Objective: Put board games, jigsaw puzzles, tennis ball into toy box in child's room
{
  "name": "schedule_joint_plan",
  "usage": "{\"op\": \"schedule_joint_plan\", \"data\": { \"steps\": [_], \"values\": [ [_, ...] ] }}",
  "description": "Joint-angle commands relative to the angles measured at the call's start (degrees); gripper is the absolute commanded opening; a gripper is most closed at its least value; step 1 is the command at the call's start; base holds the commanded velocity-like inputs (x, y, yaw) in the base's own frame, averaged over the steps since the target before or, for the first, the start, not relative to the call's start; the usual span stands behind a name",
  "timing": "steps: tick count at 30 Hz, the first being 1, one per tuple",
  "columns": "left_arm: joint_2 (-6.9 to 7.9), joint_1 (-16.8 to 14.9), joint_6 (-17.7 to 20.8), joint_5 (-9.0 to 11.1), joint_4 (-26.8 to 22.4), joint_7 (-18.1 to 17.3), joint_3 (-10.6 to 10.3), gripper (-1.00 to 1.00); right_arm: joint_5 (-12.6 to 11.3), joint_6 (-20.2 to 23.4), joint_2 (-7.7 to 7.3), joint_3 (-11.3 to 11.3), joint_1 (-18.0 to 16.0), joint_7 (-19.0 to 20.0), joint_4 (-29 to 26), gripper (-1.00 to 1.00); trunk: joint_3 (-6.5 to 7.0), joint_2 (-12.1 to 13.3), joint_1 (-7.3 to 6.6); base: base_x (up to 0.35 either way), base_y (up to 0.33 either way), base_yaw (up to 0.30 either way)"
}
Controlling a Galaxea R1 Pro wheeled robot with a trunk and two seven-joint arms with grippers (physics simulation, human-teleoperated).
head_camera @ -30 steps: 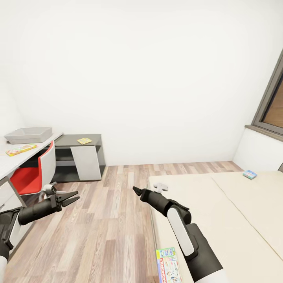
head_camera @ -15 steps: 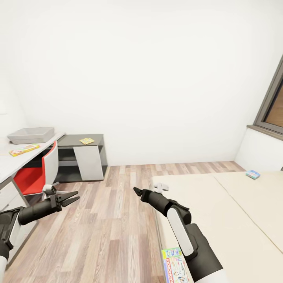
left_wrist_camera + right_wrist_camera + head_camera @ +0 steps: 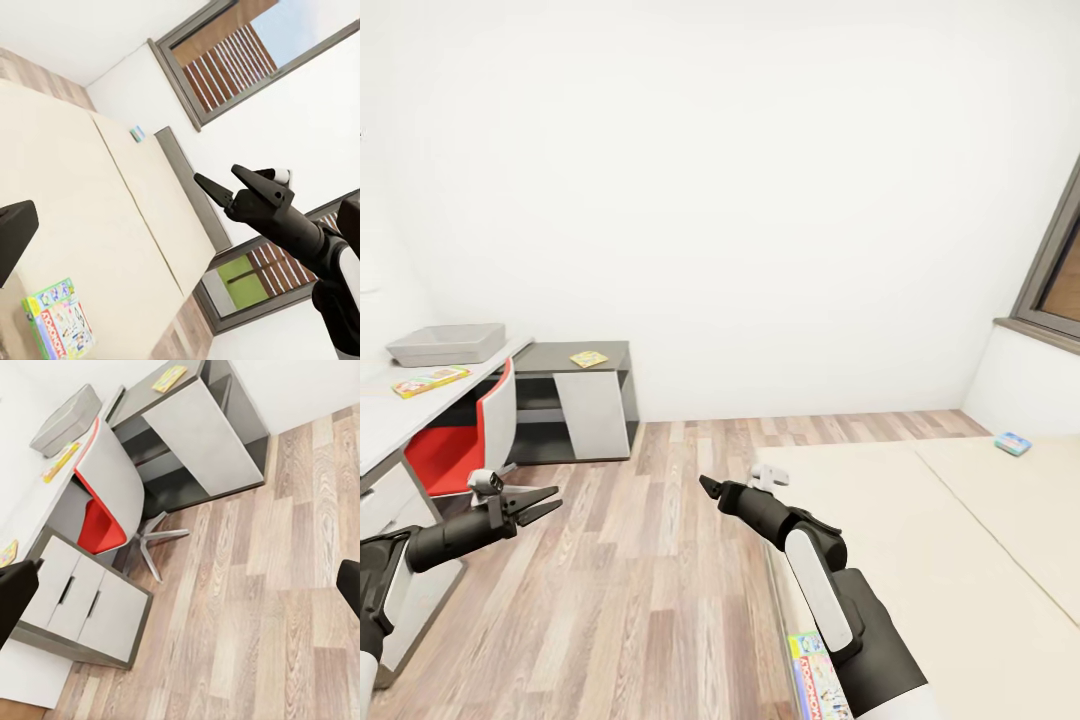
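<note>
Head view: both claws open, empty — left claw point(image 3: 542, 503), right claw point(image 3: 706, 486). Toy box point(image 3: 447, 344) on surface point(image 3: 385, 420); board games on bed point(image 3: 920, 530) — nothing visibly packed.

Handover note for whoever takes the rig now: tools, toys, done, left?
Left tool: open, empty, above the floor by the red chair.
Right tool: empty, fingers apart in its wrist view, near the bed corner.
Toy box on the table; contents can't be seen.
Board game beside the box, jigsaw puzzle on the dark corner section.
Bed: one board game at the near edge, another far side.
Done: nothing visible. Left: all these toys.
</note>
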Motion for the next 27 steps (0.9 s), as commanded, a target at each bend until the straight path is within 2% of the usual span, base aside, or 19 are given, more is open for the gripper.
{"op": "schedule_joint_plan", "data": {
  "steps": [1,27],
  "values": [
    [0.01,0.0,0.6,0.0,0.0,-0.2,0.0,1.0,-0.1,0.3,0.03,-0.1,-0.1,0.0,0.0,1.0,-0.14,-0.1,0.04,0.0,0.152,0.0],
    [0.05,0.0,0.6,0.0,0.0,-0.2,0.4,1.0,-0.2,0.3,0.03,-0.1,-0.1,0.0,0.1,1.0,-0.14,-0.1,0.04,0.0,0.198,0.0]
  ]
}}
